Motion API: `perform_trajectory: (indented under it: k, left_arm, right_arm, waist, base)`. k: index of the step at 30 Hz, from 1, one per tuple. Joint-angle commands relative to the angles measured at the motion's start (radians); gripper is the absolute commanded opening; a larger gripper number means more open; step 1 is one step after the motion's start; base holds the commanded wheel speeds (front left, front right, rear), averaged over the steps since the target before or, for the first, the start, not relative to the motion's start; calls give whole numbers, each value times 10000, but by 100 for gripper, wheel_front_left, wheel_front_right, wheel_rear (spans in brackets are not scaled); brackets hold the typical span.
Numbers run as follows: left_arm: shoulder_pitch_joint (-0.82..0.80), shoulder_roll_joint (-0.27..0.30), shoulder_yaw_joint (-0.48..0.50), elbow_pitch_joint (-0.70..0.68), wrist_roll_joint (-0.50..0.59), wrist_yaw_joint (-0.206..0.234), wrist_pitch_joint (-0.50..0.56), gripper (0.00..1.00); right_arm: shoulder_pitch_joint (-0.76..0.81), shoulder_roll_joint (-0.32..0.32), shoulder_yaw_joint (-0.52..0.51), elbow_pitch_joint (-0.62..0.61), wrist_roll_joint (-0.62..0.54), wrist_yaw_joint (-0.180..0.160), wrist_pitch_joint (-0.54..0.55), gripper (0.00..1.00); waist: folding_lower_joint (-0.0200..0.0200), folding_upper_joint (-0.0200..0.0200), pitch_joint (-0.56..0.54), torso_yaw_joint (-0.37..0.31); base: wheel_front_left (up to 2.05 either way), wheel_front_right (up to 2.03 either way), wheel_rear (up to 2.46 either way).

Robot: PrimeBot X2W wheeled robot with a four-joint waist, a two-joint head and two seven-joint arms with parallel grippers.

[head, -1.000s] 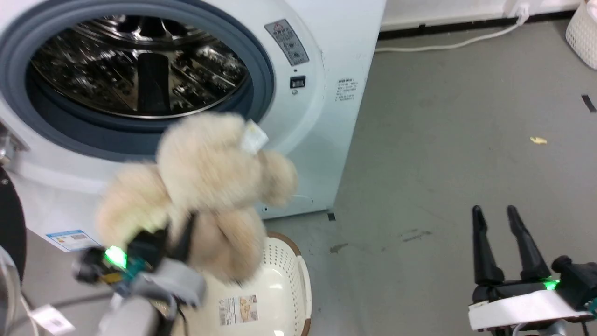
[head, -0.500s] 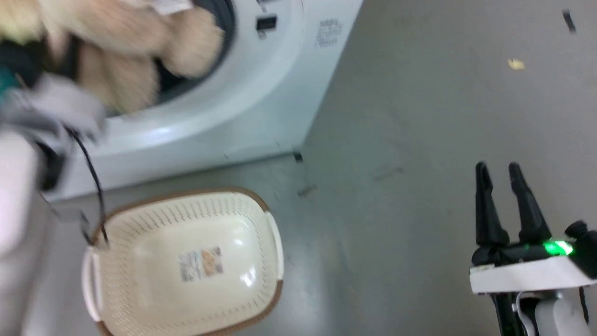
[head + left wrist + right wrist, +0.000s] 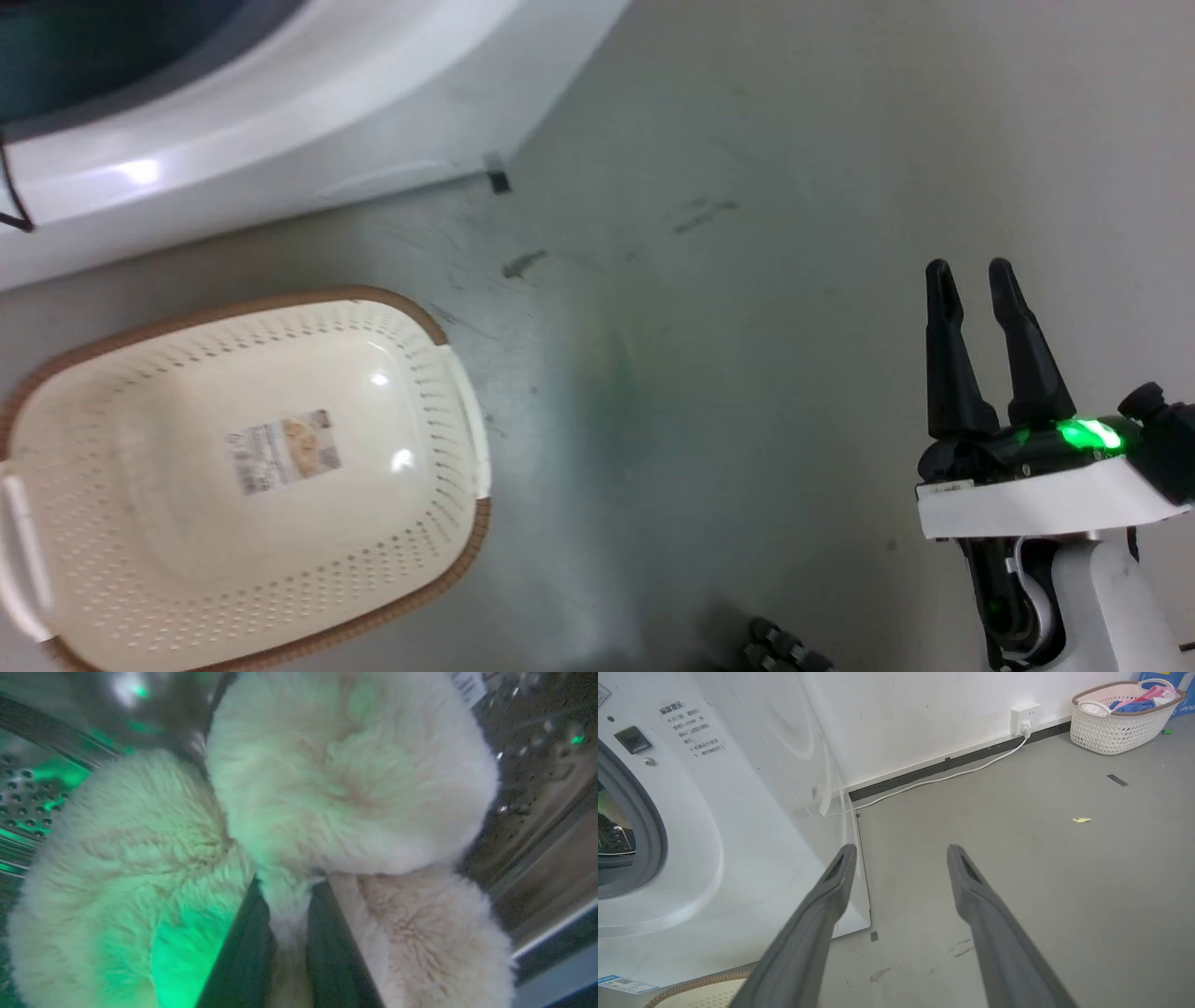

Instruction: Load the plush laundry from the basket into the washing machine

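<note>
Resting on scuffed grey floor [image 3: 794,140], basket [image 3: 411,373] beside washing machine [image 3: 280,112].

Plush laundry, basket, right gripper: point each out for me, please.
plush laundry [image 3: 355,779]: left wrist view, on its big rounded fur lobe.
basket [image 3: 431,448]: head view, on its perforated right wall.
right gripper [image 3: 968,271]: head view, midway between its open fingertips.

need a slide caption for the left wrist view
Loading: left gripper shut on plush toy inside the washer drum.
</note>
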Motion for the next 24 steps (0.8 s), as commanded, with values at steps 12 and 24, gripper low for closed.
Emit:
perform_trajectory:
  k: [12,24]
  left_arm:
    - [-1381,50,-790,2658,57,-194,245,0]
    - [-453,-762,-367,3575,-930,229,-2489,100]
  right_arm:
    - [-281,-10,45,-20,289,8,-42,100]
    - [-151,-10,-550,104,-389,8,-42,100]
  waist:
    - [-3,-1,719,-431]
    - [-3,-1,-573,366]
  base:
    - [0,0,0]
    - [0,0,0]
